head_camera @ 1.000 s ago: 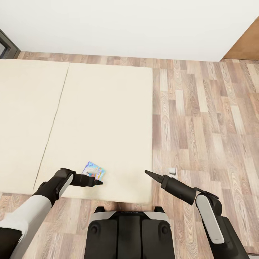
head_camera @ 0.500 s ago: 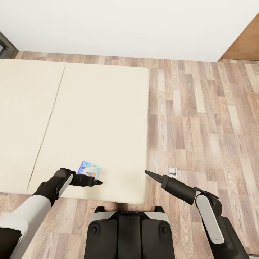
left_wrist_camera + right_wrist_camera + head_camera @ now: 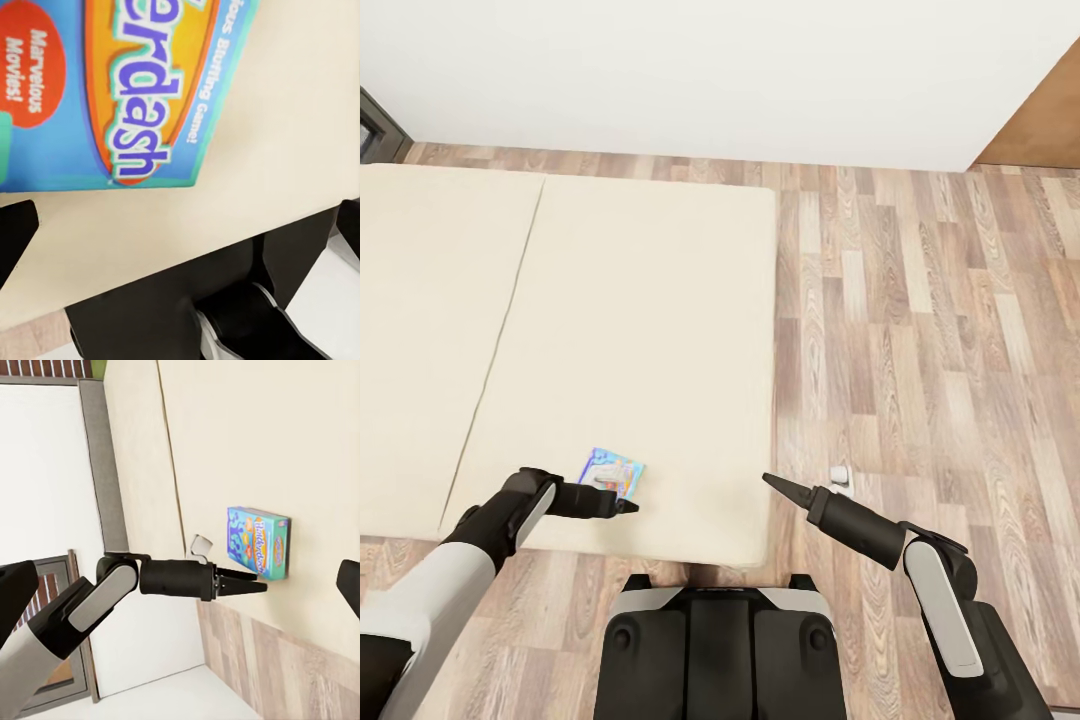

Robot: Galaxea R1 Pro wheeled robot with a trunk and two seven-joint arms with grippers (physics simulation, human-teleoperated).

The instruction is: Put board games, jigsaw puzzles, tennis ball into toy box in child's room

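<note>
The scene is evenly and brightly lit, with no distinct light source and no glare to be seen. Only faint, soft shadows are cast, such as under the left gripper [image 3: 622,506] on the bed [image 3: 640,330]. The renders are sharp, though the board game [image 3: 105,90] print is slightly softened at close range.
</note>
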